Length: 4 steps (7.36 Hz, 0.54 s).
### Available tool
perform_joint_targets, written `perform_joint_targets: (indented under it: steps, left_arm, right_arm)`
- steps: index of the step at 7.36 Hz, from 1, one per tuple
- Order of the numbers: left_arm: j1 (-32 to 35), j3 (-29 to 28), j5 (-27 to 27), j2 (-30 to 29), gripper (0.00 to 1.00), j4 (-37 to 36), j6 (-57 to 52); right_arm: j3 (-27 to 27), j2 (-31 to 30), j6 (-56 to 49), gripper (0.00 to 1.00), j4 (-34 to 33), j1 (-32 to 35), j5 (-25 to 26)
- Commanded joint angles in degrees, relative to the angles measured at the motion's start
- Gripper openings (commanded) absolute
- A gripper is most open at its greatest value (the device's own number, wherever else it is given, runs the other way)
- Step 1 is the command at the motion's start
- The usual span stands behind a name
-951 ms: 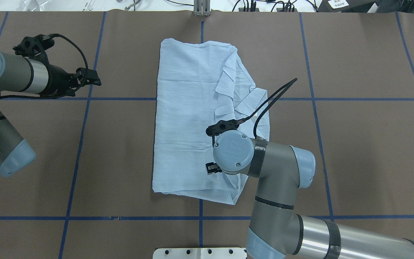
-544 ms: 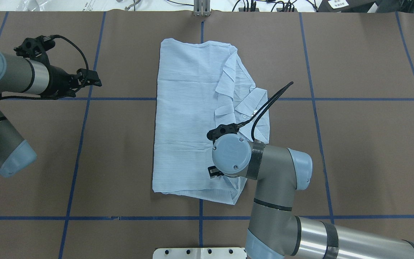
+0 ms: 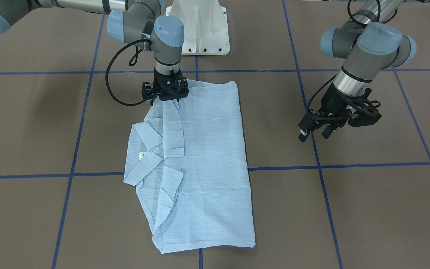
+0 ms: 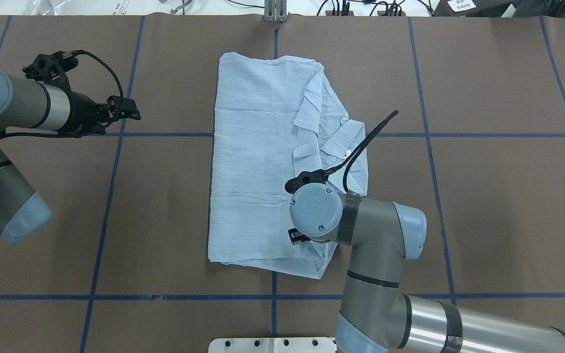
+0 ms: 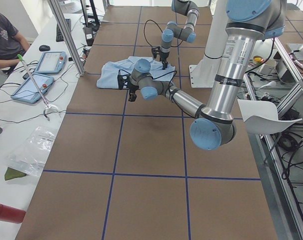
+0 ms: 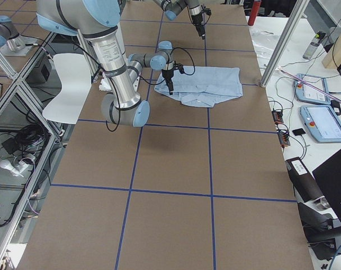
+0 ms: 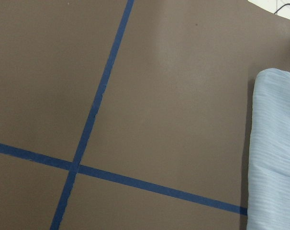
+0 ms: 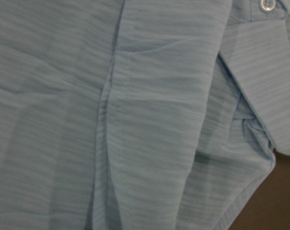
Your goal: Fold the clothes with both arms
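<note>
Shirt (image 4: 258, 162): laid flat mid-bench (image 4: 483, 206), folded into a narrow panel. Seen from overhead, its long axis runs 12 to 6 o'clock, with the collar (image 4: 344, 142) at the 3 o'clock edge.
Key relation: the right pincer (image 3: 165, 96) is set straight down over the shirt's 5 o'clock part, near the layered edge, so the right arm is by far the nearer.
Right pincer: lowered to the cloth. Its fingers are wide open, so it holds nothing.
Left pincer (image 3: 315, 133): held above bare bench with fingers parted and nothing gripped. The shirt lies well apart at its 3 o'clock.
Next move, as judged: a crosswise fold is likely called for, end to end along the long axis.
</note>
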<state>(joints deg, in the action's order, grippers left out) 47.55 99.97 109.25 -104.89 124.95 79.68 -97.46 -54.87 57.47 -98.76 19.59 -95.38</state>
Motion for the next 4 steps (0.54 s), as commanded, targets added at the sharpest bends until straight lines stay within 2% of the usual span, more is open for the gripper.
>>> perform_joint_targets:
  steps: [1,2,4]
  left_arm:
    - [-1.13,-0.04,0.0,-0.31,1.0,-0.05,0.39]
    - [-2.1,-0.04,-0.09,-0.66,1.0,0.03,1.96]
    - [-3.34,-0.04,-0.17,-2.07,1.0,-0.4,3.2]
  right_arm:
    - [-0.97,-0.41,-3.39,1.0,-2.56,2.63,-0.5]
    - [-3.76,-2.24,-6.63,1.0,-4.84,4.65,-0.68]
    - [-7.55,-9.7,-9.04,1.0,-4.87,6.16,-0.42]
